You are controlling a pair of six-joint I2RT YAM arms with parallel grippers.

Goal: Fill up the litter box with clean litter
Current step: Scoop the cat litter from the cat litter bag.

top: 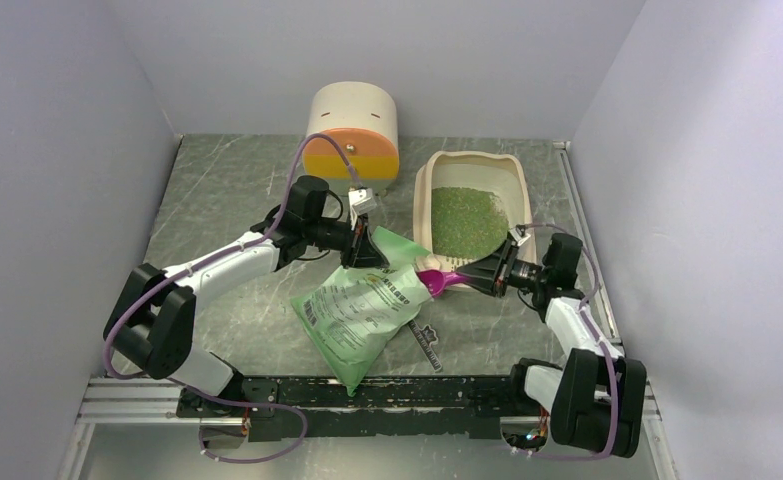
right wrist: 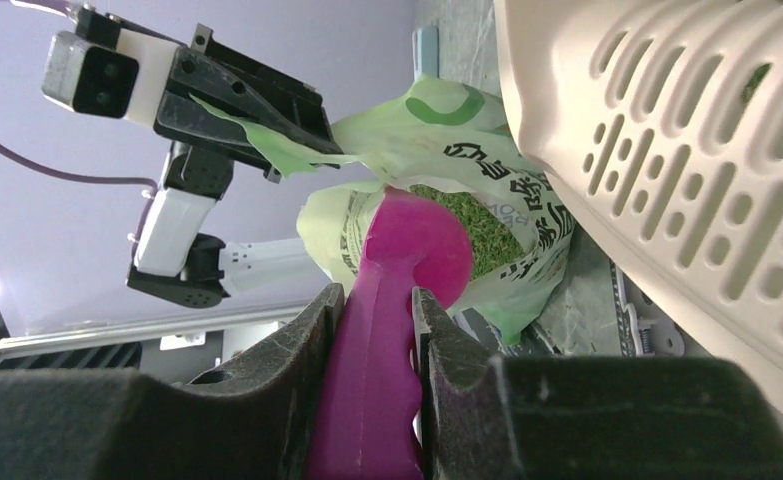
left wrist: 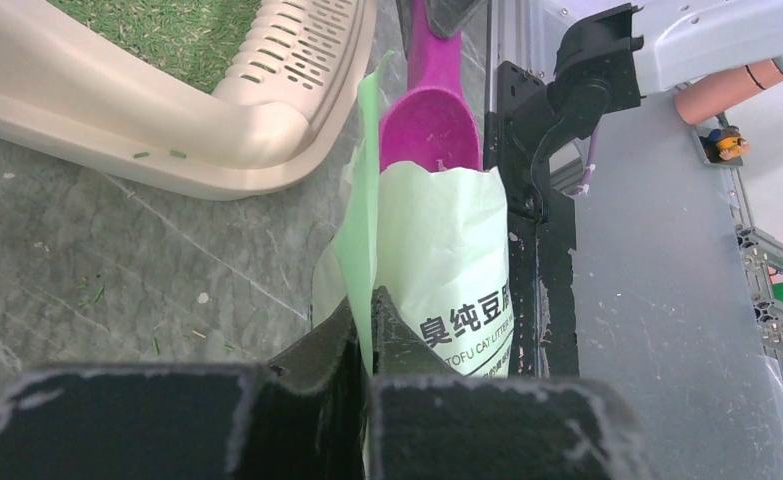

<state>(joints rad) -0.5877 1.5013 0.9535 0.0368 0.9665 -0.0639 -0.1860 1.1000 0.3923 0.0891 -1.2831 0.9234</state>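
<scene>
Bag (top: 362,310) edge just beside litter box (top: 420,210)

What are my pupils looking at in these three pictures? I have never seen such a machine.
Two robot arms are bolted at the near edge of a table. One picture looks down from above and behind them. The other two come from a camera on each wrist, so each shows its own tool up close. On the table are a beige litter box holding green litter, a round beige-and-orange drawer unit, and a green litter bag. The left tool is shut on the bag's top edge, holding it up. The right tool is shut on the handle of a magenta scoop, whose bowl sits at the bag's mouth.
</scene>
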